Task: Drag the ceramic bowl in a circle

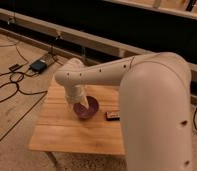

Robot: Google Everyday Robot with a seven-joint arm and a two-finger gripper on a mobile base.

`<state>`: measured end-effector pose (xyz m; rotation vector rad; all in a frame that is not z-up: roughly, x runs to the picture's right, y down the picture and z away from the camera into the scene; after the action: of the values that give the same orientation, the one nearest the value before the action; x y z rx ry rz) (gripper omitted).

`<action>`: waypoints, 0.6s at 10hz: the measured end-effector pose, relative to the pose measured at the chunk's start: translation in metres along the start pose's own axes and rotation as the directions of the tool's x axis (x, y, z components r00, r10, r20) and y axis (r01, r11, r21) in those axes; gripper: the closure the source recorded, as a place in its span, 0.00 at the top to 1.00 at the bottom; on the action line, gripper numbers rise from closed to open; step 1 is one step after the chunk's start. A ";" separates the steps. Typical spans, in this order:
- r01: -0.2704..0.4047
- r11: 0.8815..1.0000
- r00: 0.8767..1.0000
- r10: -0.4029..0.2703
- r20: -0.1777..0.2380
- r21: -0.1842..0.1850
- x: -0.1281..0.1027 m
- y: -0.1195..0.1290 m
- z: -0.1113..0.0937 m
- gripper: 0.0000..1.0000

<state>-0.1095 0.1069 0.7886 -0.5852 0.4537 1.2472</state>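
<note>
My one camera looks down over my arm [152, 95] from the tabletop's [62, 132] near right corner; my gripper [80, 106] is at the ceramic bowl [92, 111].

Ceramic bowl [92, 108]: dark purple-maroon, glossy. Counter [67, 131]: pale honey wood, faintly grained. Arm [107, 75]: cream-white, dotted with small dark holes. Gripper [80, 104]: the same cream, found above the bowl. Flat slab [112, 115]: dark, orange-tinged. Cables [7, 82]: black.

Gripper [80, 103] at ceramic bowl's [91, 110] left side covers its left rim. Arm [107, 75] hides table's [62, 137] right part & small dark flat obj's [112, 115] right end; arm cut off at bottom edge.
</note>
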 end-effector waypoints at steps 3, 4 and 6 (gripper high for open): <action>0.095 0.995 0.995 -0.095 -0.010 0.007 -0.017 0.009 0.028 0.65; 0.107 0.994 0.994 -0.107 -0.017 0.010 -0.018 0.010 0.036 0.65; 0.119 0.993 0.992 -0.118 -0.035 0.013 -0.017 0.013 0.049 0.65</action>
<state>-0.1263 0.1279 0.8346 -0.6129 0.4504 1.1208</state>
